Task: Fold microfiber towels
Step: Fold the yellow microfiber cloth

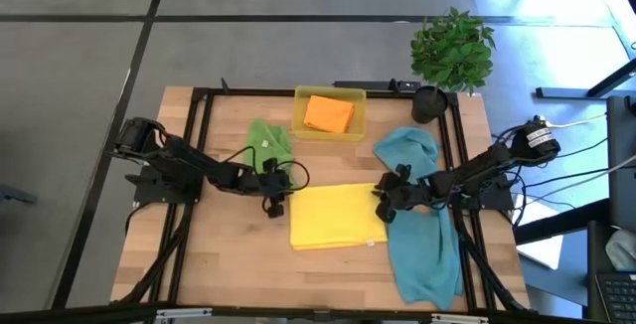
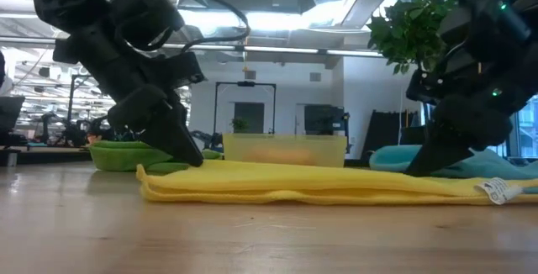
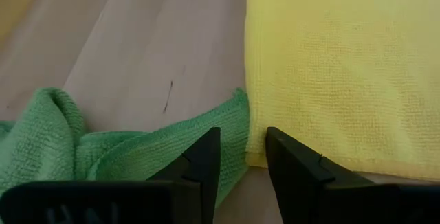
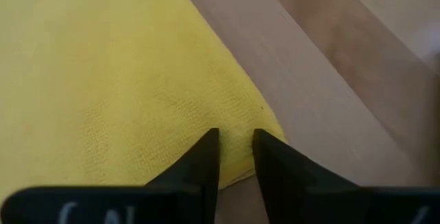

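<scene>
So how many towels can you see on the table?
4 that I can tell: a yellow towel in the middle, a green towel beside it, an orange towel in the tray, and a teal towel on the right. Another may hide in the teal pile.

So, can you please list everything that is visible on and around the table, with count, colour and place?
yellow towel: one, yellow, folded flat at the table's middle, between the two grippers
green towel: one, green, bunched by the yellow towel's far left corner
teal towel: teal-blue, in a loose heap from far right to near right; the count is unclear
orange towel: one, orange, folded inside the tray
tray: one, translucent yellow, far middle of the table
plant: one, green in a dark pot, far right corner
table: one, light wood
left gripper: one, dark, at the yellow towel's far left corner
right gripper: one, dark, at the yellow towel's right edge
</scene>
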